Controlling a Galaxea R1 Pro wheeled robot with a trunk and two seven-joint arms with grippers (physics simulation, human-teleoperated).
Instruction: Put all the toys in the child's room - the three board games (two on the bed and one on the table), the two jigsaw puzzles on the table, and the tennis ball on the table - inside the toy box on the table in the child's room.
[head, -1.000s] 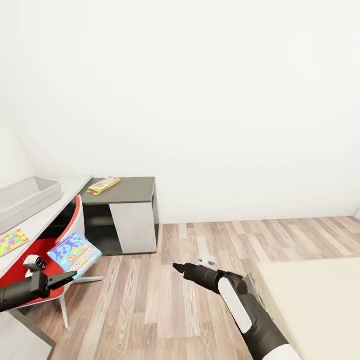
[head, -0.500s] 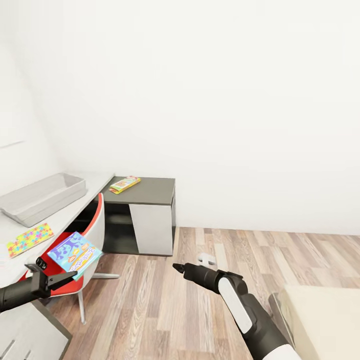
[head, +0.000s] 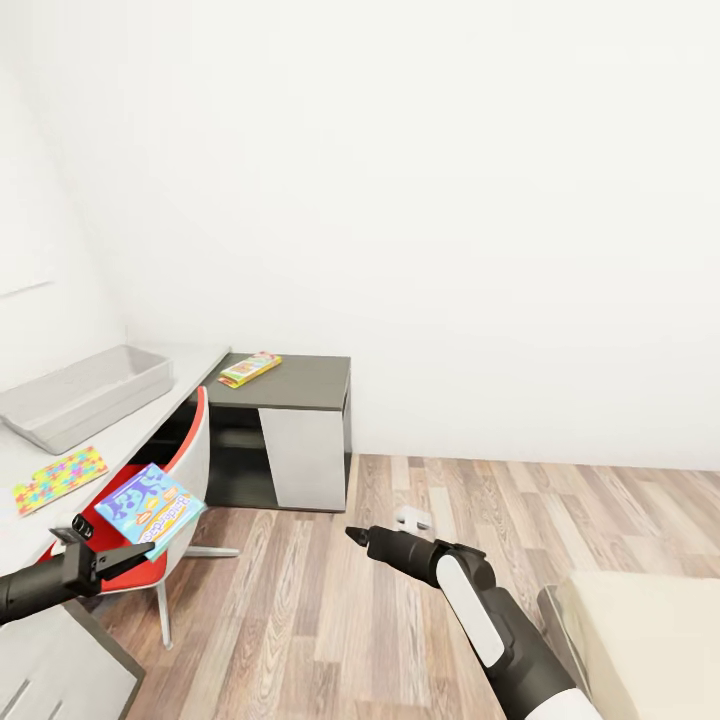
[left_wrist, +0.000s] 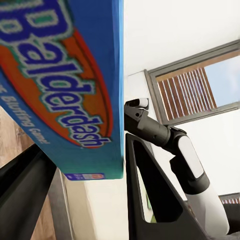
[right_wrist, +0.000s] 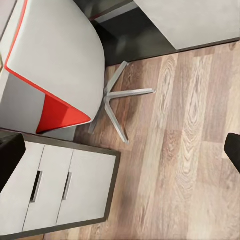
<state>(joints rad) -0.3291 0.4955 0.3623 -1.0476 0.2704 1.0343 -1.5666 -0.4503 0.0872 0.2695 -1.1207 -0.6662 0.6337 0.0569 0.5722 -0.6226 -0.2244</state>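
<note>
From the head camera, the left fingers (head: 120, 553) grasp a blue board game (head: 150, 506) above a red chair (head: 170, 480), beside the bench (head: 130, 425) carrying the grey toy box (head: 85, 395) and a puzzle (head: 60, 478). A green-red game (head: 249, 368) lies on the dark section. The right fingers (head: 352, 535) look open.

In the left wrist camera, the game (left_wrist: 65, 85) shows blue lettering.

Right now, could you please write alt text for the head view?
The left tool holds a blue board game above a red-and-white chair, beside the table bearing the grey toy box and a jigsaw puzzle.
</note>
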